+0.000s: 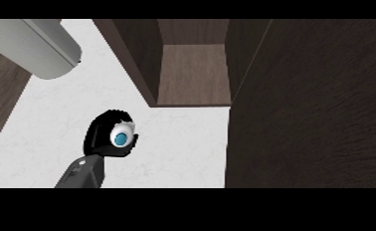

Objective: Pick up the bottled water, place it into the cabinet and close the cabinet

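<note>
My left hand [105, 131] shows at the lower left, its black fingers curled round the bottled water [122, 138]. Only the bottle's blue cap and pale top show beside the fingers; the rest of it is hidden by the hand. The hand hangs over the white tabletop, below and left of the open cabinet [192, 70]. The cabinet's brown inside holds nothing that I can see. Its dark door [301, 105] stands swung open and fills the right side of the view. My right hand does not show.
A pale grey rounded body [40, 46] juts in at the upper left. A strip of brown wood [11, 90] runs along the left edge. White speckled tabletop [176, 145] lies between the hand and the door.
</note>
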You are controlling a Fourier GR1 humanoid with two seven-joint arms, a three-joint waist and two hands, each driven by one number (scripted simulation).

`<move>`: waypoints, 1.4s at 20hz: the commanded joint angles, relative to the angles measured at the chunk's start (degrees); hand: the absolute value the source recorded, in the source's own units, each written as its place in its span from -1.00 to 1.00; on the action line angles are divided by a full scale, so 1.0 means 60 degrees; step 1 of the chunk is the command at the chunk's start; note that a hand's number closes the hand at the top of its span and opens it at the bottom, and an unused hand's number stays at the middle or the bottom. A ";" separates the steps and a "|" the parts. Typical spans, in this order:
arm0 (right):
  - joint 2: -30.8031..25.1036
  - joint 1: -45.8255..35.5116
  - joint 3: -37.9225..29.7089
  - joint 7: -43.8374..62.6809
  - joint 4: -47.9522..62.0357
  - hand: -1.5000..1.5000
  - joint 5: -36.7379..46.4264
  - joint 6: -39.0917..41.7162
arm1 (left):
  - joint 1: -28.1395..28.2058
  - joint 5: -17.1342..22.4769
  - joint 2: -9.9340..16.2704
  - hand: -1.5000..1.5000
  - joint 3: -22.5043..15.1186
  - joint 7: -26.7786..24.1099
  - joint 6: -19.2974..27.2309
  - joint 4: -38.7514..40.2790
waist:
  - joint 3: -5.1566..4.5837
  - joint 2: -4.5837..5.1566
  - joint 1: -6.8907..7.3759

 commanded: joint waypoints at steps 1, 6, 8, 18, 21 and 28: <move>-0.0065 0.0034 -0.0145 0.0474 -0.0645 -1.00 -0.0376 -0.0089 | 0.0569 0.0780 -0.1009 1.00 -0.0387 -0.0384 0.0721 -0.0148 | -0.0054 0.0046 0.0029; -0.0192 0.0076 -0.0047 0.0800 -0.0945 -1.00 -0.0473 -0.0046 | 0.0373 0.1972 -0.1038 1.00 -0.1572 0.0447 0.1127 -0.0887 | -0.0055 0.0042 -0.0042; 0.0195 -0.0025 0.0489 0.0765 -0.0886 -1.00 0.0056 -0.0374 | 0.0572 0.2438 -0.1046 1.00 -0.2073 0.0994 0.1585 -0.1624 | -0.0055 0.0034 0.0007; 0.0007 -0.0209 -0.0153 0.0673 -0.0745 -1.00 -0.0702 -0.0073 | -0.0156 0.2725 -0.1061 1.00 -0.4382 0.2861 0.5245 -0.4538 | -0.0049 0.0045 -0.0043; 0.0271 -0.0785 0.0146 0.0983 -0.0583 -1.00 -0.0161 -0.0411 | -0.0545 0.2923 -0.1061 1.00 -0.5075 0.3597 0.6099 -0.5328 | -0.0054 0.0065 0.0022; 0.0013 -0.0409 -0.0470 0.0590 -0.0618 -1.00 -0.0848 -0.0017 | -0.2942 0.3014 -0.1062 1.00 -0.5340 0.4945 0.7996 -0.4441 | -0.0050 0.0088 -0.0171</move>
